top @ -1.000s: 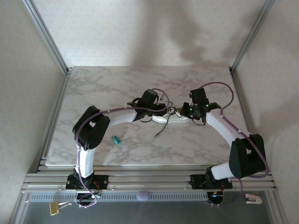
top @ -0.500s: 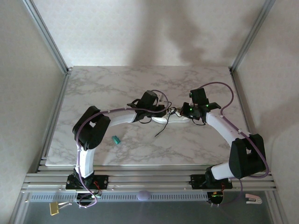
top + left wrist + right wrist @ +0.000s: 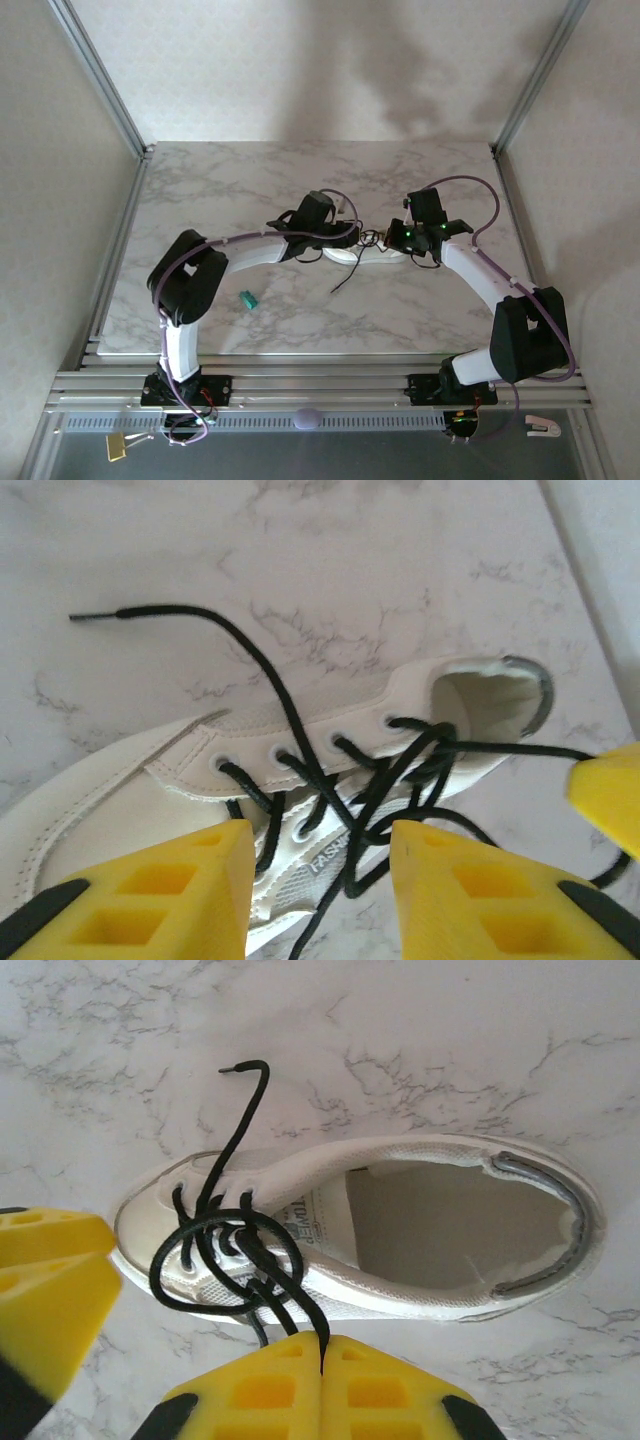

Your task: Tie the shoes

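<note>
Over one sneaker [image 3: 440, 1230], left claw [image 3: 320, 840] gapes, right claw [image 3: 322, 1345] pinches its black lace [image 3: 240, 1110].

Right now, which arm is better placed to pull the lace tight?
Right. The right gripper is shut on a black lace strand beside the white sneaker, ready to pull. The left gripper hangs open over the eyelets, gripping nothing.

L wrist cam: tongue tag [image 3: 330, 858] on the white sneaker [image 3: 120, 810] reads "FASH", pale caps on grey. The rest of the word is cut off where my black laces [image 3: 300, 770] cross it.
R wrist cam: tongue tag [image 3: 303, 1212] has dark print in approx 2 lines, half under laces, too blurred to read.
</note>
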Available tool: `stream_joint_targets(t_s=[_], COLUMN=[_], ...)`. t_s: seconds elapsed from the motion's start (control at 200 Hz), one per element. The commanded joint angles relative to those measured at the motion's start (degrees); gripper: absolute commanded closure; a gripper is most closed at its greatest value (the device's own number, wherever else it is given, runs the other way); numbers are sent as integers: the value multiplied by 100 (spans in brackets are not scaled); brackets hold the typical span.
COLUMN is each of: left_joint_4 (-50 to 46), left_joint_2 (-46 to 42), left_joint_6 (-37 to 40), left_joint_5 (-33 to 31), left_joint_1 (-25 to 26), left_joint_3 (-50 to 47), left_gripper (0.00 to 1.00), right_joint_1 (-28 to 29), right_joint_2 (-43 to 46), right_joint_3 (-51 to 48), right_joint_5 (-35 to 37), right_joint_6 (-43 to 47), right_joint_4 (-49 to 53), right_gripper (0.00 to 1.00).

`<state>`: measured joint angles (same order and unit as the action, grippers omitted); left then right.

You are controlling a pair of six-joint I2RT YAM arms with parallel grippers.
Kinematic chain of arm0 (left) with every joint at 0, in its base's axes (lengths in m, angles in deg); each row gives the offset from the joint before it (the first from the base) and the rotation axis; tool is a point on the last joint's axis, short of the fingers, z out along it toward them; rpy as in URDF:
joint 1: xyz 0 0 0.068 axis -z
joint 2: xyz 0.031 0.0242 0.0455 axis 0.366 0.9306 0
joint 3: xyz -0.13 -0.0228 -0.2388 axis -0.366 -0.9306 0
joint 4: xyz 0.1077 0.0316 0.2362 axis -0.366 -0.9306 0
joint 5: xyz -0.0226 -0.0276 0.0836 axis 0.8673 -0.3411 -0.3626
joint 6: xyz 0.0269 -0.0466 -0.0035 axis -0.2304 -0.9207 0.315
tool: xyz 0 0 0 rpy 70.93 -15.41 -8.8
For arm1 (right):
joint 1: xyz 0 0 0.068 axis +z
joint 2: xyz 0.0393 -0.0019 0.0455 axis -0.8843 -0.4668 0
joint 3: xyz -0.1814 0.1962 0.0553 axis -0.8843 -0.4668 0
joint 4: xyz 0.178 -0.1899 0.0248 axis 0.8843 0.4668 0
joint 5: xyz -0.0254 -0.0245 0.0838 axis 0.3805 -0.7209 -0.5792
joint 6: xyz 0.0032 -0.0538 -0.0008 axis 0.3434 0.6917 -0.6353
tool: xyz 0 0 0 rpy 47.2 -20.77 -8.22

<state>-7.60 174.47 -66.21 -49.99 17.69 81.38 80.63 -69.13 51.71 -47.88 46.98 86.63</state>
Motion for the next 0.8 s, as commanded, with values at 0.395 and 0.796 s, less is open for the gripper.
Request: stream_joint_targets(t_s=[0.395, 0.796], left_joint_4=[-652, -1075], left_joint_2=[17, 314], left_joint_6=[-320, -529], left_joint_5=[-330, -483], left_joint_1=[514, 584], left_joint_3=[814, 1033], left_gripper=[72, 71], right_joint_1=[-35, -35], right_joint_2=[33, 12], right_joint_3=[-64, -49], right_joint_5=[-51, -32], right_joint_6=[100, 100], right_joint_4=[-72, -63], right_gripper=[100, 100])
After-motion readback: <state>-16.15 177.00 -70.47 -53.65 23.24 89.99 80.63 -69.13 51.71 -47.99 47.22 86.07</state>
